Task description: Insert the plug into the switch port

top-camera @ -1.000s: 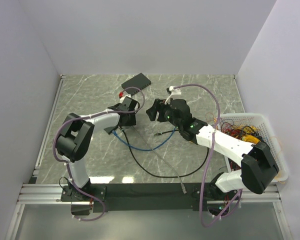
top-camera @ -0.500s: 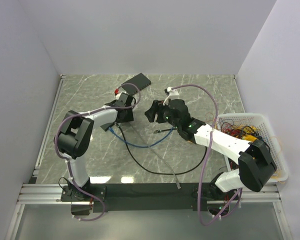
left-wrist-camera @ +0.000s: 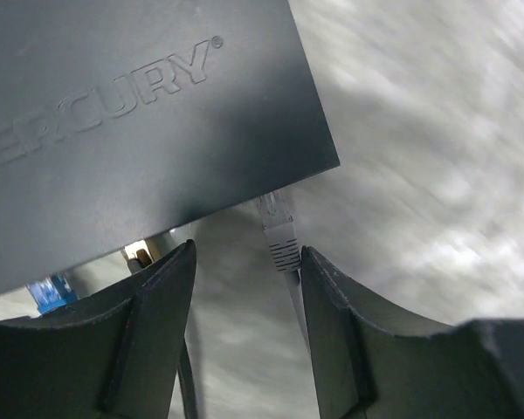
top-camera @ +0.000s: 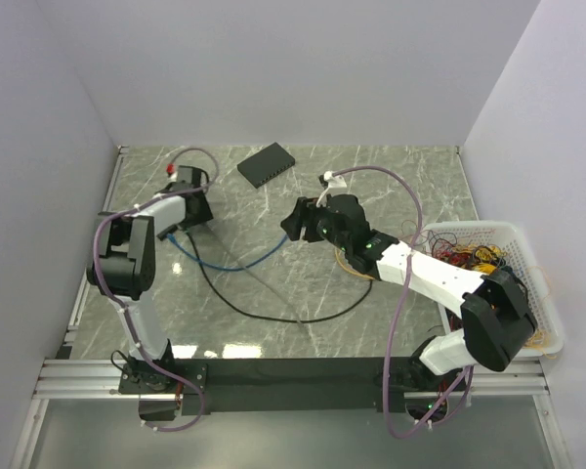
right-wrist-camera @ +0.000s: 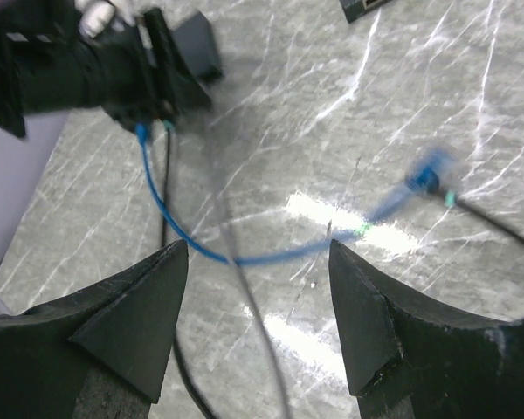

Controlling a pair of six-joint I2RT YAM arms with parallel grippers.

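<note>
The switch is a dark-grey box marked MERCURY (left-wrist-camera: 113,113), just beyond my left gripper's (left-wrist-camera: 244,253) fingertips. Its port side faces the fingers, with a blue plug (left-wrist-camera: 48,292) and a grey plug (left-wrist-camera: 279,231) in it. The left gripper (top-camera: 195,203) is open at the far left; the grey cable runs between its fingers. The right wrist view shows the switch (right-wrist-camera: 196,44) beside that gripper. My right gripper (top-camera: 295,220) is open and empty at mid-table, hovering over the blue cable (right-wrist-camera: 244,257). A loop of orange-yellow cable (top-camera: 355,264) lies under the right arm; its plug is not visible.
A flat black slab (top-camera: 267,163) lies at the back centre. Blue (top-camera: 234,264), black (top-camera: 273,315) and thin grey cables trail from the switch across the table. The blue cable's free end (right-wrist-camera: 428,179) lies near the right gripper. A white basket (top-camera: 498,264) of cables stands at the right edge.
My left arm has swung left and back, and the switch with its blue, black and grey cables has moved left with it. The right gripper has barely moved.
</note>
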